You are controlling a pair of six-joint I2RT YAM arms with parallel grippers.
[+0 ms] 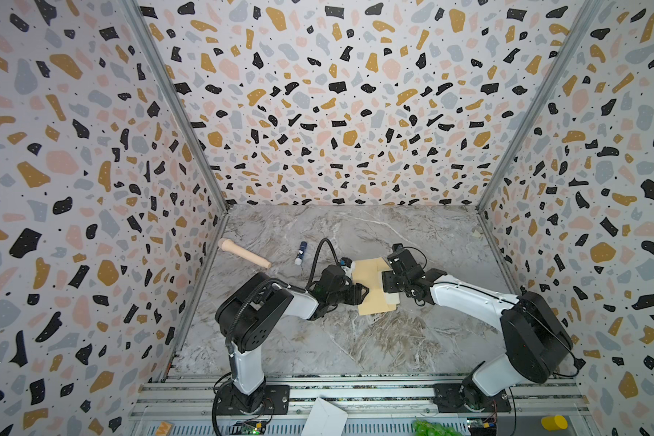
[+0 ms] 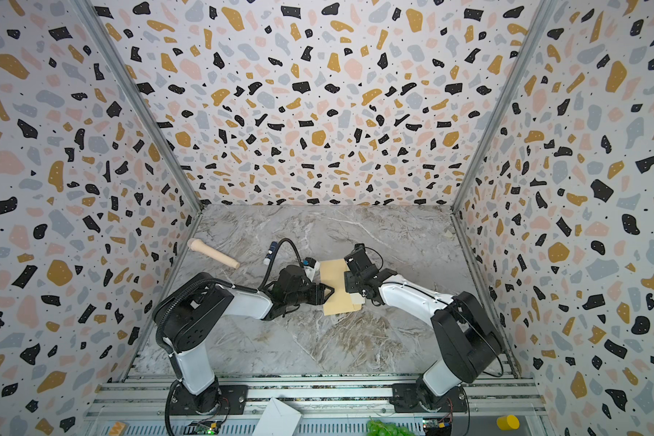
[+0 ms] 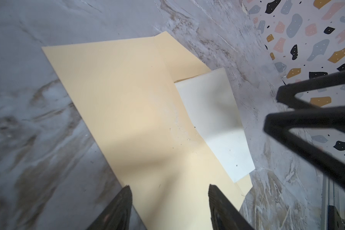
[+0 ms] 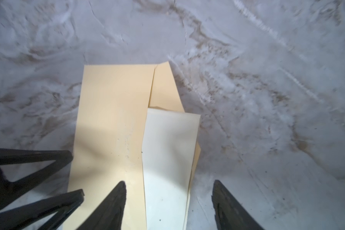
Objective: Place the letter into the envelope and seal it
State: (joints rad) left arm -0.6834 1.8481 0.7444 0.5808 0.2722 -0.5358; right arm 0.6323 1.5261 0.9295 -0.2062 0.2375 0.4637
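The grey marble-patterned tabletop (image 1: 355, 339) bears a flat tan kraft-paper envelope (image 1: 370, 287), a pale wooden handle (image 1: 244, 254) and a small blue-and-white glue stick (image 1: 301, 253).

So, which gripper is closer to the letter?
Right. The right gripper hangs directly over the letter, its open jaws straddling it. The left gripper is over the envelope's opposite edge, apart from the letter.
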